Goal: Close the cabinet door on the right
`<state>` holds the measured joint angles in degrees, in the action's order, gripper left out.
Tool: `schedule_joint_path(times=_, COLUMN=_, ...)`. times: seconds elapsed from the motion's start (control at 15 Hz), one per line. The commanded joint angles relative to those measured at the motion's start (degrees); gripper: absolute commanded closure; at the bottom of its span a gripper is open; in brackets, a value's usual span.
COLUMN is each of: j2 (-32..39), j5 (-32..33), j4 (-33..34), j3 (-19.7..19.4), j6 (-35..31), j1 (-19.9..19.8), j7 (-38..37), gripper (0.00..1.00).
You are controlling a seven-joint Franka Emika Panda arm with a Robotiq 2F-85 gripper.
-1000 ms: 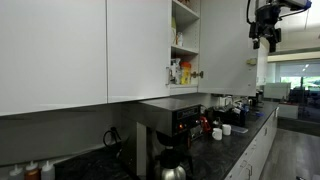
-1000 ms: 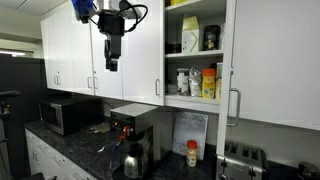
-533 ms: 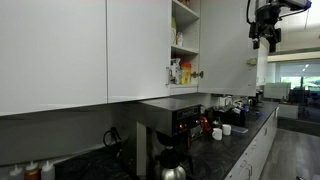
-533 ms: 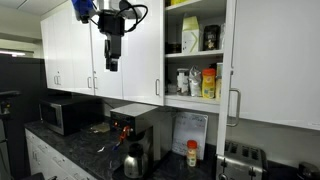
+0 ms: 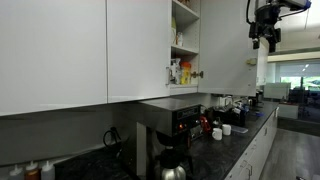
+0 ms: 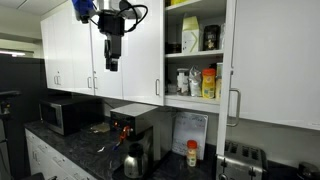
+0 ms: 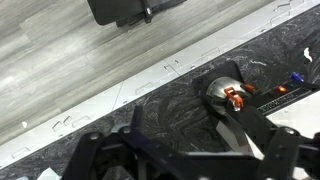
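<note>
A row of white upper cabinets runs above a dark counter. One compartment (image 6: 195, 55) stands open, with bottles and boxes on its shelves; it also shows in an exterior view (image 5: 183, 50). White doors with bar handles (image 6: 237, 105) flank it. My gripper (image 6: 110, 58) hangs high in front of the closed doors, well to the side of the open compartment and touching nothing. In an exterior view it (image 5: 265, 40) is beyond the open compartment. Its fingers are apart and empty. In the wrist view they (image 7: 190, 150) frame the counter far below.
On the counter are a coffee machine (image 6: 135, 125), a metal kettle (image 6: 133, 160), a microwave (image 6: 62, 115), a toaster (image 6: 245, 160) and a small bottle (image 6: 191, 153). The wrist view shows a pot, the coffee machine's orange handle and grey wood floor (image 7: 60, 50).
</note>
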<state>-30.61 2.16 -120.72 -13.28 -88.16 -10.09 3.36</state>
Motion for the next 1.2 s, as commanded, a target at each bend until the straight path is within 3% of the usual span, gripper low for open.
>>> schedule_joint_path(times=0.0, j2=-1.1, j5=2.4, j4=-1.4, j3=0.0, j6=-1.2, j1=-0.2, j7=4.1, gripper=0.0)
schedule_joint_path(times=0.33, j2=-3.8, j5=6.8, j4=-3.5, j3=-3.3, j6=-4.3, j1=-0.8, j7=12.5, gripper=0.0)
schedule_joint_path(times=0.53, j2=-6.0, j5=8.9, j4=-5.5, j3=-6.4, j6=-9.3, j1=-2.4, j7=13.1, gripper=0.0)
schedule_joint_path(times=1.13, j2=-7.8, j5=8.0, j4=-7.8, j3=-16.5, j6=-23.4, j1=-4.3, j7=19.8, gripper=0.0)
